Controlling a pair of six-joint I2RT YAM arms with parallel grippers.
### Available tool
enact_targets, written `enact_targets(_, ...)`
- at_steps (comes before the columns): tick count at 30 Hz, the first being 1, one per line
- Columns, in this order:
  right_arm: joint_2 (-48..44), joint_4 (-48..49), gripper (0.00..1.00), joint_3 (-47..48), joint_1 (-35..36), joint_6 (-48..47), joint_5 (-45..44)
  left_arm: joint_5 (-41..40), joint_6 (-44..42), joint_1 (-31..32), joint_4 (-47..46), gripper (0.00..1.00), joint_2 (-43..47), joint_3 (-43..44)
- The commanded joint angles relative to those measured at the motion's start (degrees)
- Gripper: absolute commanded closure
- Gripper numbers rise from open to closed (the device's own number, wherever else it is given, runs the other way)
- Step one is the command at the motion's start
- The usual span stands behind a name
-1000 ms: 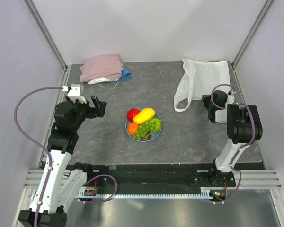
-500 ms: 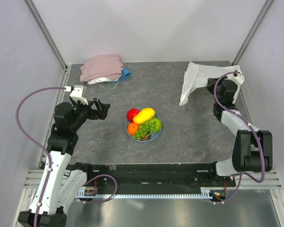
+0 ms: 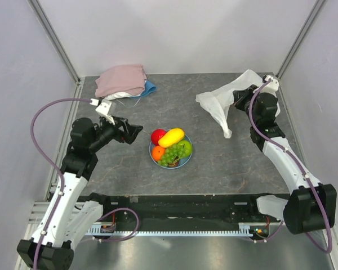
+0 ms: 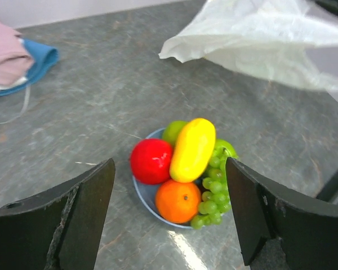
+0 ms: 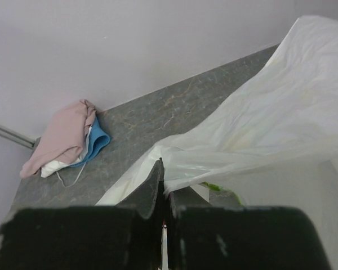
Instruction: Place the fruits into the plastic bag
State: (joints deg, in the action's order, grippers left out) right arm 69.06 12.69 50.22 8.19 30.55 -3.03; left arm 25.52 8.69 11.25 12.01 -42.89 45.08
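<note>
My right gripper [image 5: 163, 179] is pinching the plastic bag [image 3: 221, 101], jaws fully closed on the film, and holding it up over the far right of the table [image 3: 124, 169] (I can't see its mouth spread). My left gripper [image 3: 133, 130] is hovering near the light-blue plate [image 4: 139, 190], jaws spread wide and gripping nothing. The red apple [image 4: 151, 161], mango [image 4: 192, 149], orange [image 4: 178, 201], grapes [image 4: 214, 187] and green apple [image 4: 173, 130] are all sitting on it, so I'm judging nothing bagged yet.

top: overhead, whole table [image 3: 214, 163] | left wrist: low, facing fruits [image 4: 186, 163] | right wrist: along bag [image 5: 270, 124] | shared: cloth [image 5: 62, 140]
</note>
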Motion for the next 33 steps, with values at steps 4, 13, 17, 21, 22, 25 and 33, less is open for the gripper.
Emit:
enact_targets(4, -3.58, -7.23, 1.00, 6.20, 0.60, -1.89, 7.15, -3.98, -4.99, 14.49, -4.10, 0.14, -7.88, 9.40)
enact_targets(13, -4.63, -16.11, 1.00, 10.95, 1.57, -2.33, 15.50, -7.06, -11.04, 29.87, -3.31, 0.14, -22.75, 25.75)
enact_targets(17, -5.86, -17.61, 1.00, 10.25, 1.92, -2.60, 17.61, -8.29, -12.12, 34.89, -3.31, 0.14, -29.78, 32.86)
enact_targets(21, -5.07, -17.87, 1.00, 10.16, 2.36, -2.68, 21.04, -6.80, -11.24, 37.88, -3.31, 0.14, -36.11, 39.72)
enact_targets(22, -4.72, -17.96, 1.00, 10.16, 2.80, -2.86, 21.57, -6.45, -11.15, 38.23, -3.40, 0.14, -38.29, 40.43)
enact_targets(25, -4.28, -19.01, 1.00, 11.04, 3.50, -3.73, 23.33, -6.53, -11.76, 38.94, -3.92, 0.14, -41.73, 42.19)
enact_targets(33, -3.49, -22.09, 1.00, 13.41, 4.65, -6.90, 25.00, -9.70, -11.59, 39.03, -4.89, 0.14, -47.89, 45.44)
